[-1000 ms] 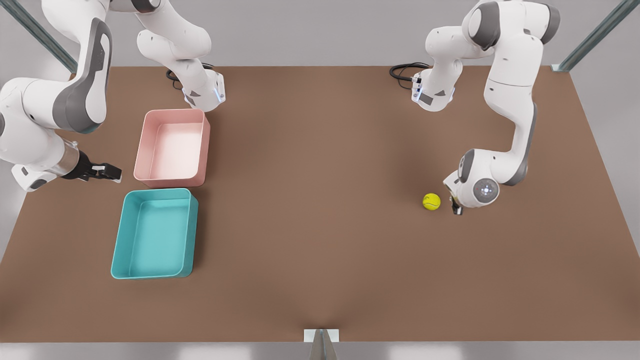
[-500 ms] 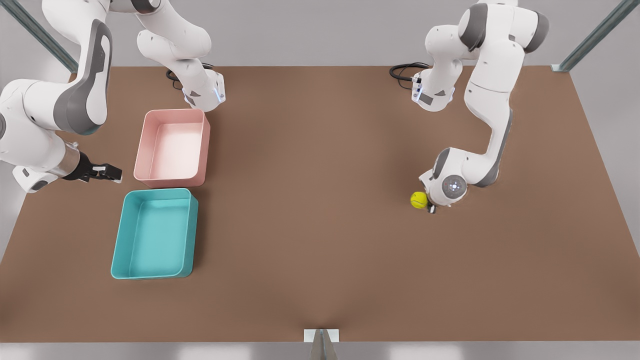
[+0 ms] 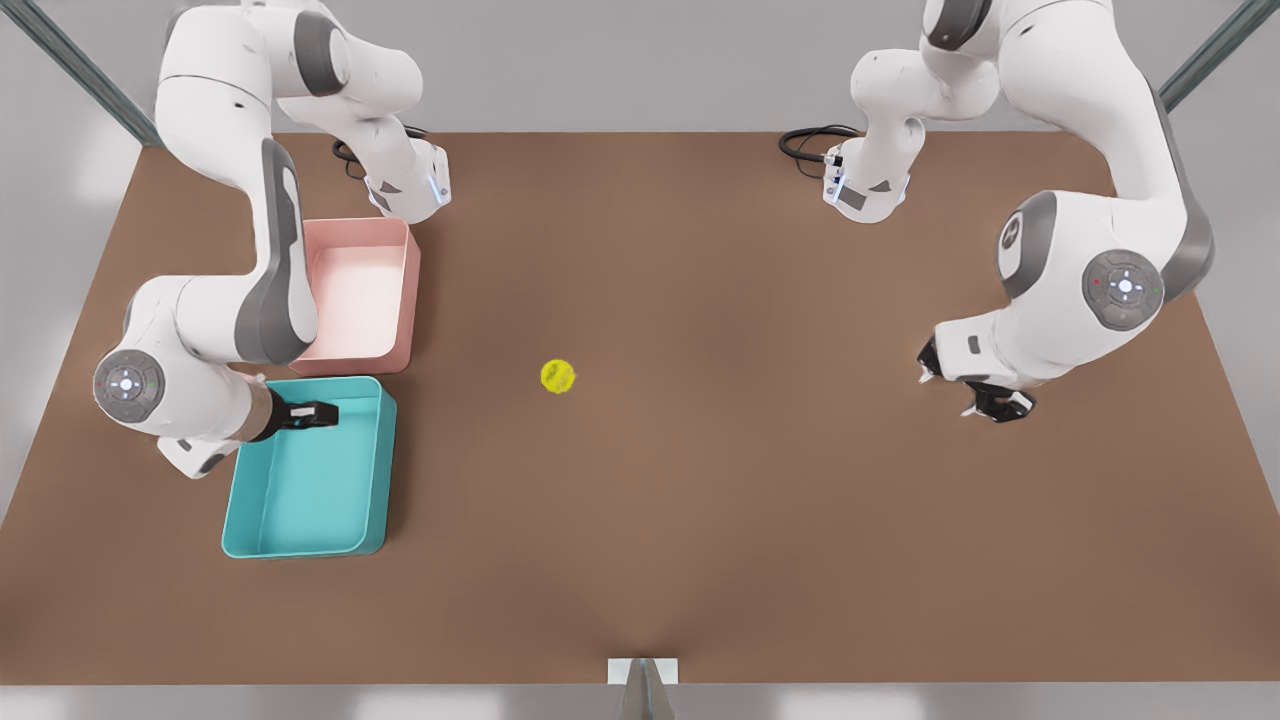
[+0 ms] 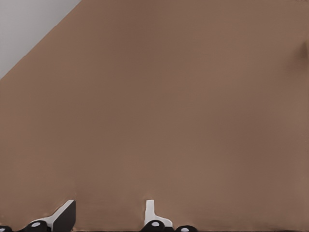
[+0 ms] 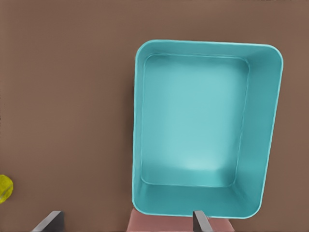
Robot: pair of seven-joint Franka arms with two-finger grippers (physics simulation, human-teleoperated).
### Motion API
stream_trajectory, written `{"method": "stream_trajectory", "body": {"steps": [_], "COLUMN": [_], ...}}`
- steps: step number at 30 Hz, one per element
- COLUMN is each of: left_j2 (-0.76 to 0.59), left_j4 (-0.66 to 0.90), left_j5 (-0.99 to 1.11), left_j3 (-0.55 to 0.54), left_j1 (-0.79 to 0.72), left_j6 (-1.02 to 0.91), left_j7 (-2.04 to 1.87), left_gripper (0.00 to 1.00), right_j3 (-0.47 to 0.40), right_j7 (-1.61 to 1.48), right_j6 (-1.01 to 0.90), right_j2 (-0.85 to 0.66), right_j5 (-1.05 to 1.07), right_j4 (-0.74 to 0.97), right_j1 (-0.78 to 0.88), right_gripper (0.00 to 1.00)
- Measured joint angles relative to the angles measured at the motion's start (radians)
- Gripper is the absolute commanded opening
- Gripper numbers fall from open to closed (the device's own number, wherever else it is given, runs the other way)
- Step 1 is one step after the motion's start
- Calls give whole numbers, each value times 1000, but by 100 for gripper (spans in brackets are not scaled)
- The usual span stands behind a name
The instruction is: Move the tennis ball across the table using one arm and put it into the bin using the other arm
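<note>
Starting at the bottom edge of the front view, a small pale bracket (image 3: 643, 672) sat at the middle of the brown table (image 3: 700, 560). Farther in, at lower left of the frame, the teal bin (image 3: 236, 520) lay with its long side running away from the camera, and nothing was inside it. The right gripper (image 3: 325, 414) hung over the far end of this bin, pointing toward the frame's right. In the right wrist view its fingers (image 5: 52, 222) stood wide apart, clamped on nothing, with the teal tub spread out beneath them.

At about the same depth, at the right of the front view, the left gripper (image 3: 960, 392) hovered above bare tabletop under its bent white arm (image 3: 1090, 290). In the left wrist view its fingers (image 4: 65, 215) were also apart and held nothing, with plain brown surface below.

Between the two grippers, slightly left of the frame's centre, the tennis ball (image 3: 558, 376) lay on the table, free of both grippers, nearer the bin than the left gripper yet apart from the bin's wall. It also peeked in at the edge of the right wrist view.

Beyond the bin, just beside its far end, stood the pale pink tub (image 3: 410, 290), partly covered by the right arm (image 3: 270, 290). At the far edge, black cables (image 3: 805, 145) curled beside the arm base (image 3: 868, 190) in the upper right.
</note>
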Motion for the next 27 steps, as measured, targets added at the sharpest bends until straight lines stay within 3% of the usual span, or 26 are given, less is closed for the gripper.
{"method": "stream_trajectory", "body": {"steps": [11,16,27], "left_j2": [-15,-15,-32], "left_j4": [12,12,4], "left_j5": [36,40,41], "left_j3": [-9,-8,-34], "left_j1": [16,17,18], "left_j6": [-184,-202,-208], "left_j7": [-438,-565,-742], "left_gripper": [100,100,100], "right_j3": [0,0,0], "right_j7": [68,108,167], "right_j6": [179,245,483], "right_j2": [130,51,-269], "right_j5": [44,45,44], "right_j4": [-39,-196,-672], "right_j1": [118,181,228], "right_gripper": [100,100,100]}}
